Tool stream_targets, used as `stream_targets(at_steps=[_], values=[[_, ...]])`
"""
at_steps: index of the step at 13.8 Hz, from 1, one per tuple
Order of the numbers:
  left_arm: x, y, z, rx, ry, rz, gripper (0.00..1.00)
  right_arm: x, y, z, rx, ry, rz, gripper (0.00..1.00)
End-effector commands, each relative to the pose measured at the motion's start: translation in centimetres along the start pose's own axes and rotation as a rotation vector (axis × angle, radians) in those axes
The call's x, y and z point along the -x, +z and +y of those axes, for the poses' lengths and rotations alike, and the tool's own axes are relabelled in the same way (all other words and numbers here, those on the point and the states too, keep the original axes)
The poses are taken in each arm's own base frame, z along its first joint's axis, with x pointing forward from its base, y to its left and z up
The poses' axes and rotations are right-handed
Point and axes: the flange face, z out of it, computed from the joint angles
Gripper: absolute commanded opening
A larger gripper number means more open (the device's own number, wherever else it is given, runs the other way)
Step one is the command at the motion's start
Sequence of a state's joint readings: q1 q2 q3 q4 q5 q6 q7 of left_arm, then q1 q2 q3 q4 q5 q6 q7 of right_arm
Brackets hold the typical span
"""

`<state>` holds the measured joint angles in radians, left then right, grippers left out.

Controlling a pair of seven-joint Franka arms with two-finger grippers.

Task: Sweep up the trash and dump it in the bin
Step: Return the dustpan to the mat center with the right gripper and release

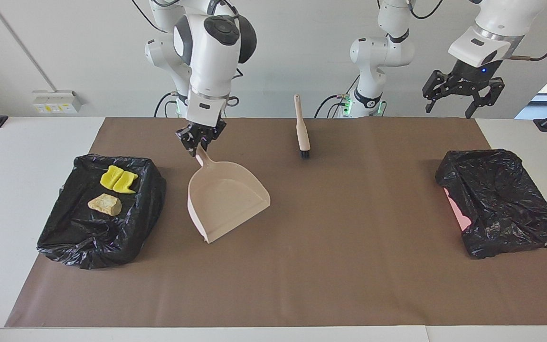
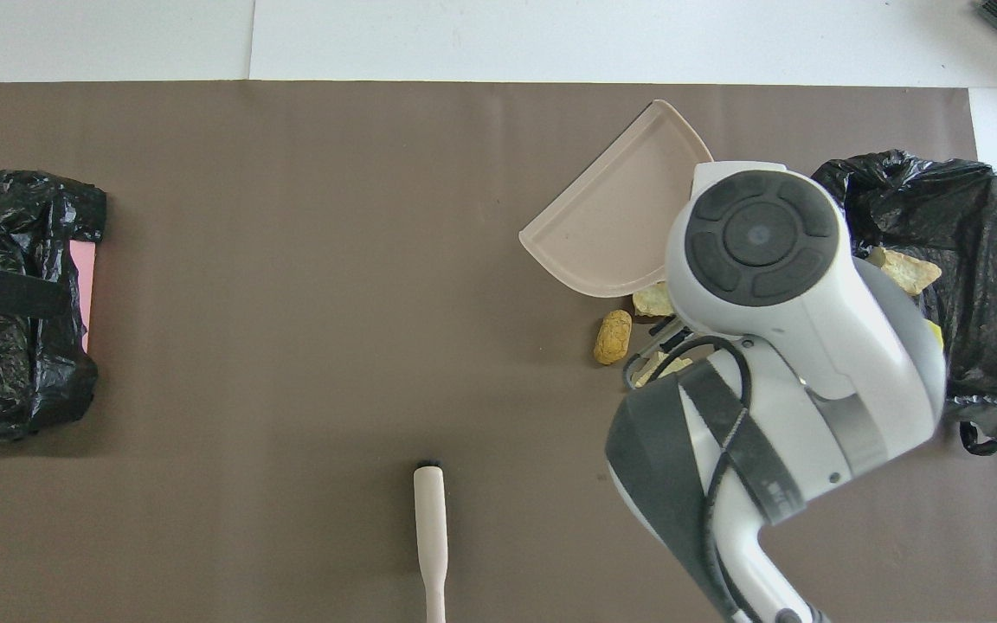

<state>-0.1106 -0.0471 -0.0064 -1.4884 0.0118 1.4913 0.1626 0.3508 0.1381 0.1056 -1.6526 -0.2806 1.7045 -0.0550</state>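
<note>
The dustpan [image 1: 226, 199] hangs tilted over the loose scraps [image 2: 612, 337], handle up toward the robots, mouth pointing away. The right gripper [image 1: 199, 140] is clamped on the handle. More scraps [image 1: 117, 179] lie in the bin [image 1: 64, 237] beside it. The left gripper [image 1: 463, 92] waits with spread fingers above the other bin [image 1: 501, 199].

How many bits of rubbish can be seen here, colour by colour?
Yellow scraps: 2, in the bin bag
Tan scraps: 3, one in that bag, two on the mat
Orange-brown scrap: 1, on the mat
Total: 6 in view; the dustpan may hide more
</note>
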Motion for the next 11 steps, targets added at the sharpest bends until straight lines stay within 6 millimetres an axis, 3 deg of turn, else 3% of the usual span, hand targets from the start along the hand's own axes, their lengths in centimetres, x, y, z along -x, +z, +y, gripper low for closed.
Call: stream_targets(at_steps=[1, 4, 6, 7, 11], values=[[-0.9, -1.1, -0.8, 0.008, -0.03, 0.014, 1.0, -4.8, 1.6, -3.1, -0.123, 0.247, 0.016, 0.0], [-0.7, -1.0, -1.7, 0.022, -0.081, 0.015, 1.0, -9.9, 3.5, -8.2, -0.271, 0.436, 0.049, 0.0], [-0.6, -1.1, -1.6, 0.037, -0.114, 0.019, 1.0, -13.4, 5.2, -12.9, -0.3, 0.494, 0.04, 0.0], [-0.6, -1.1, -1.7, 0.038, -0.117, 0.019, 1.0, -14.9, 6.1, -14.2, -0.313, 0.526, 0.044, 0.0], [-0.2, -1.4, -1.8, 0.035, -0.115, 0.021, 1.0, -16.8, 8.2, -20.2, -0.381, 0.573, 0.073, 0.0]])
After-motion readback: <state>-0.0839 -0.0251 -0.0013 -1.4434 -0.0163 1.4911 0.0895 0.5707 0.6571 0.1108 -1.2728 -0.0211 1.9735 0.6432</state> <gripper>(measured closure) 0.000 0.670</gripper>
